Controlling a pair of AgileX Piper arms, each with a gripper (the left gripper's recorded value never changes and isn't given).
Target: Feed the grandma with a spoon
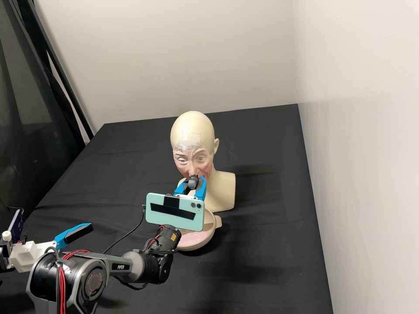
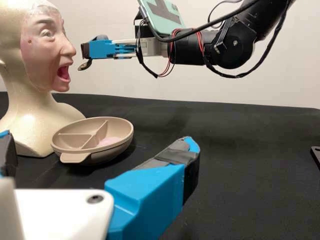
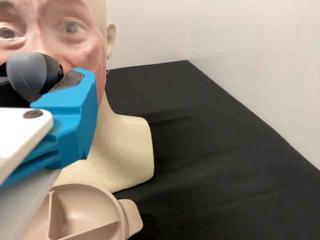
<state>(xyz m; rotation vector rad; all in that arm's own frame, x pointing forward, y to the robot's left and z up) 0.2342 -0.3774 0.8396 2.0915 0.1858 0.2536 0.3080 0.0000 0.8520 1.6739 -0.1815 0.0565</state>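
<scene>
Spoon (image 2: pixel 85 64) raised to the open mouth of the grandma head (image 1: pixel 194 144).
The right gripper (image 1: pixel 191 186) pinches the dark spoon by its handle, the tip just short of the lips. The head stands mid-bench, and a tan divided bowl (image 1: pixel 209 231) sits at its 6 o'clock, close against the bust. The left gripper (image 1: pixel 48 231) hovers low at the bench's 8 o'clock with its fingers spread. A mint phone (image 1: pixel 175 211) rides the right wrist.

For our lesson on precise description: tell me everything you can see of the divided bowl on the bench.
The divided bowl is round, shallow, beige and plastic-looking, with ridges splitting it into compartments and a tab handle. A pale pink mass lies in one compartment. It sits upright on the black bench, just before the mannequin bust; nothing holds it.
</scene>
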